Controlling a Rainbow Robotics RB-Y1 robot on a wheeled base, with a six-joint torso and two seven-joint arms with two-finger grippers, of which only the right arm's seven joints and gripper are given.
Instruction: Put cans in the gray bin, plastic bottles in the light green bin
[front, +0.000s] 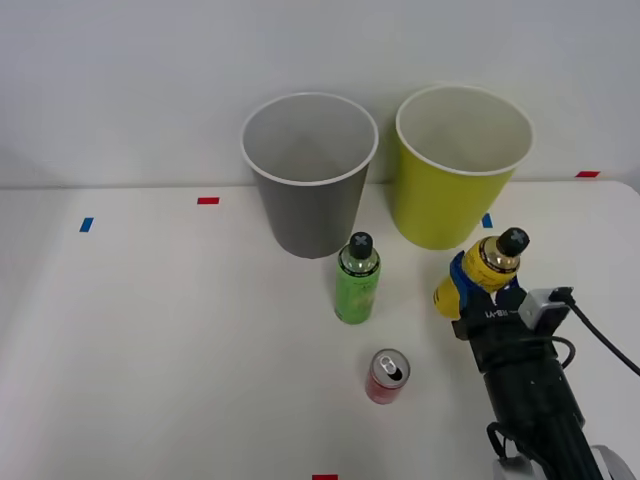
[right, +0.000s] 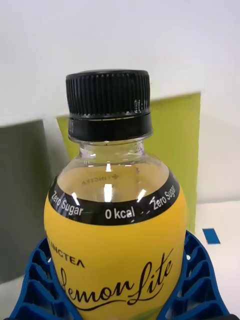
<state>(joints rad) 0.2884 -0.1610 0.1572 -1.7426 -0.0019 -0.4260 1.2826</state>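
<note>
Two bottles, yellow bottle (front: 487, 268) in right gripper (front: 470, 285), green bottle (front: 357, 279), one can (front: 387, 376), two bins

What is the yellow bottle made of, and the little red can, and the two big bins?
The yellow bottle looks like clear glossy plastic: see-through neck, bright glints, ribbed black cap. The red can looks like metal, with a shiny silver top and pull-tab. The gray bin and light green bin look matte with thin white rims, perhaps paper or plastic; I cannot tell which.
</note>
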